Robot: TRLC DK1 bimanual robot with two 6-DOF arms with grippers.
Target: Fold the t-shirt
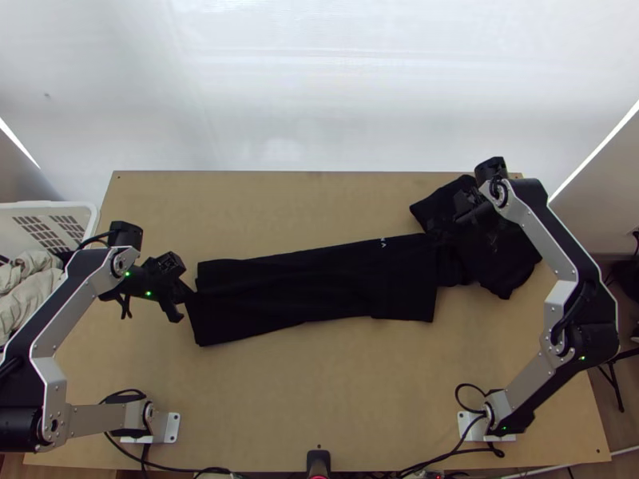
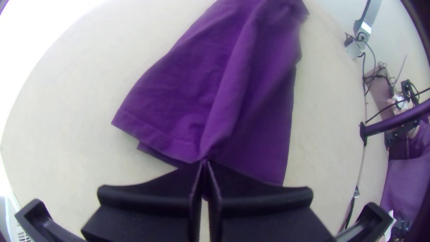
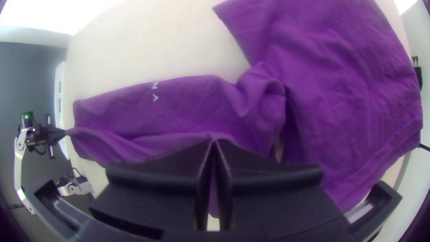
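Gripper [image 1: 186,296] on my left arm closed on left end of black fabric t-shirt [image 1: 319,279]. Shirt lies as long folded strip across light wooden surface [image 1: 319,383], widening at right. Farther off, my right gripper [image 1: 442,231] pinches bunched cloth between strip and wider part.

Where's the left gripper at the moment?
In the top view, the left gripper is over the left side of the table, pinching the left end of the t-shirt, right of the white basket.
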